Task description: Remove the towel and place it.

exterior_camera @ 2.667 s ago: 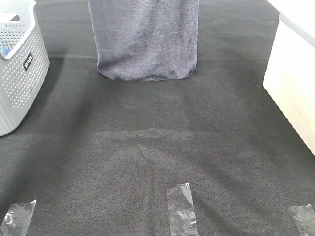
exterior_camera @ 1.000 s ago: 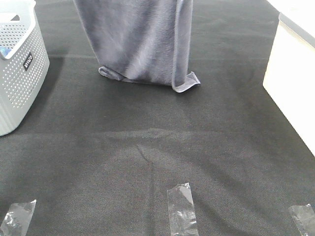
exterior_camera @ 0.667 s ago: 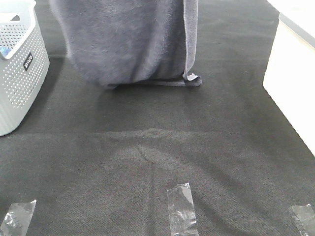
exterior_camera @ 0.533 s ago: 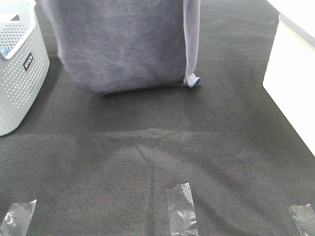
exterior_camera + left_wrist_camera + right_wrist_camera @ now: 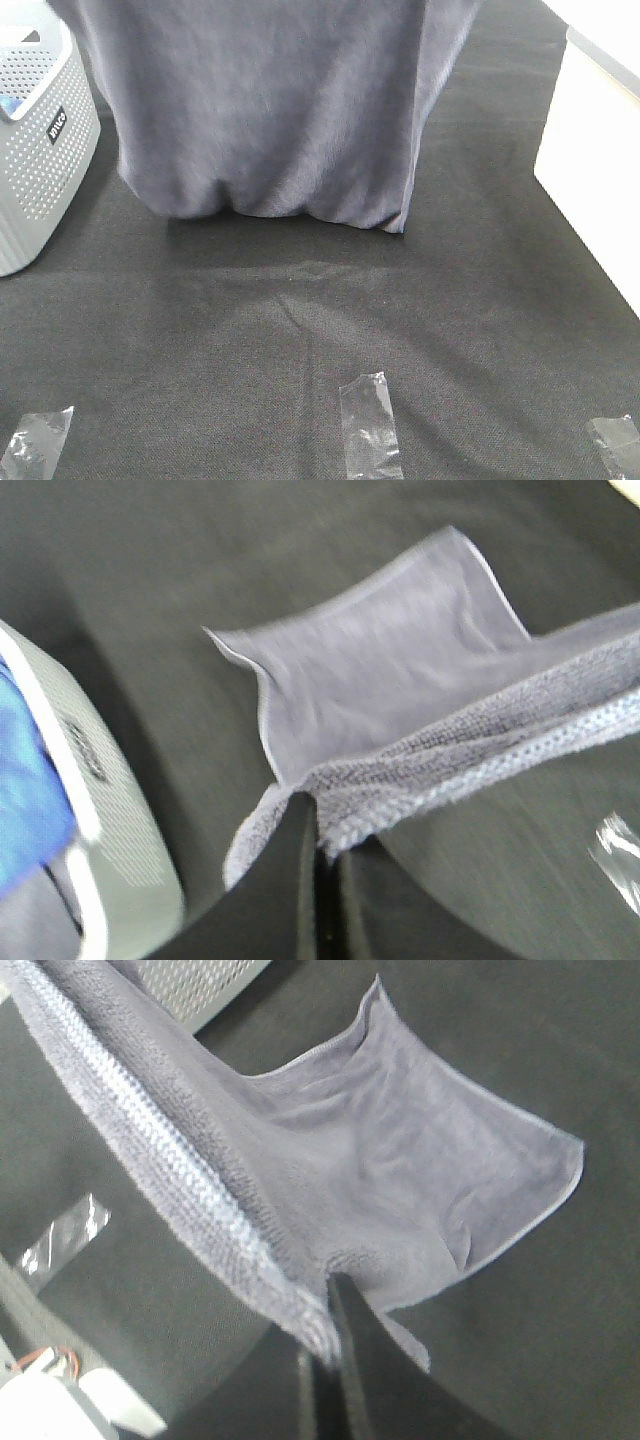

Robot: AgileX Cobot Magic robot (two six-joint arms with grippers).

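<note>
The left claw [image 5: 316,818] and right claw [image 5: 329,1295] clamp the towel [image 5: 270,110] hem (stretched wide); its lower end rests on the table [image 5: 300,350].

This looks like a robotics lab test bench, not a lived-in room. The worktop [image 5: 480,330] is covered edge to edge in a black felt-like cloth [image 5: 200,350], with no household surface showing. Three strips of clear tape [image 5: 369,425] are stuck flat to the cloth in a spaced row along the near side. The only domestic things are props: a perforated grey plastic basket [image 5: 45,170] and the towel [image 5: 270,110]. A plain white box-like unit [image 5: 600,180] stands at the right edge. The right wrist view catches thin exposed wiring [image 5: 45,1363].
</note>
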